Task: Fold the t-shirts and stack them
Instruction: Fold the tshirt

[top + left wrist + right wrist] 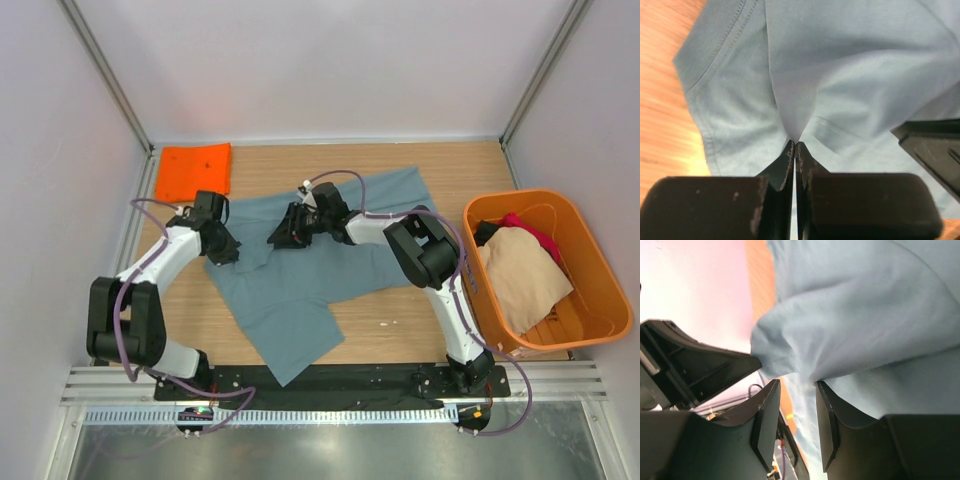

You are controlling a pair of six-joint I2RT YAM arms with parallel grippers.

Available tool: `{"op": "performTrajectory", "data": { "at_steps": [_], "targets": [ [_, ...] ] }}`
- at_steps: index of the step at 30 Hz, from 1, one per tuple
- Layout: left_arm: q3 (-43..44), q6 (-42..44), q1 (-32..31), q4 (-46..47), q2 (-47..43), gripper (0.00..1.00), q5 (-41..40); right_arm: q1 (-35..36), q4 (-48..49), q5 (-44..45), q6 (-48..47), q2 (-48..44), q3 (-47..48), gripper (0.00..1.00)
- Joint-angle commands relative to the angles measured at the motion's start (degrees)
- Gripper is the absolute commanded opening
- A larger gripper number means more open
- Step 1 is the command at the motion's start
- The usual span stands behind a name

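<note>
Folding step: the grey-blue t-shirt [300,300] lies spread on the table [400,335]; the left gripper [794,146] is clamped on a pinched ridge at the shirt's left edge; the right gripper [795,382] stands part-open, a cloth bulge at its tips (not clamped); the next move probably calls for closing it, then lifting with both.

— How do we stand?
— Our left arm [165,250] folds at the elbow by the left edge of the table [400,322]; our left gripper [795,145] is pinched tight on a fold of the grey-blue t-shirt [840,75].
— And the right?
— Our right arm [440,290] reaches leftward from a raised elbow; our right gripper [797,385] has its jaws parted, with cloth at the tips.
</note>
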Motion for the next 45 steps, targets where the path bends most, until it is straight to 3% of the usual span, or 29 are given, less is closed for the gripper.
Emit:
{"op": "performTrajectory", "data": {
  "at_steps": [1, 9, 13, 24, 29, 40, 45],
  "targets": [
    [1.7, 0.2, 0.2, -3.0, -4.7, 0.00, -2.3, 0.5, 9.2, -1.3, 4.4, -2.0, -1.0, 0.41],
    [3.4, -0.7, 1.6, -2.7, -4.6, 0.00, -2.6, 0.6, 11.2, 2.0, 6.8, -3.5, -3.9, 0.37],
    [4.3, -0.8, 3.2, -0.2, -3.3, 0.00, -1.6, 0.7, 5.8, 1.8, 2.8, -4.7, -2.9, 0.37],
    [11.4, 1.5, 7.5, 12.7, 9.8, 0.00, 8.4, 0.6, -0.4, 2.6, -1.5, -3.6, 1.0, 0.40],
    [12.0, 1.2, 8.4, 16.9, 12.6, 0.00, 7.8, 0.6, -0.2, 3.9, 0.2, -2.3, 2.0, 0.40],
    [14.6, 0.4, 10.5, 19.1, 15.6, 0.00, 10.1, 1.2, 0.1, 4.6, 1.1, -2.7, -0.4, 0.39],
    [13.7, 0.5, 10.4, 18.7, 14.9, 0.00, 10.5, 1.6, -0.2, 5.3, 1.6, 0.4, 3.2, 0.41]
  ]
}}
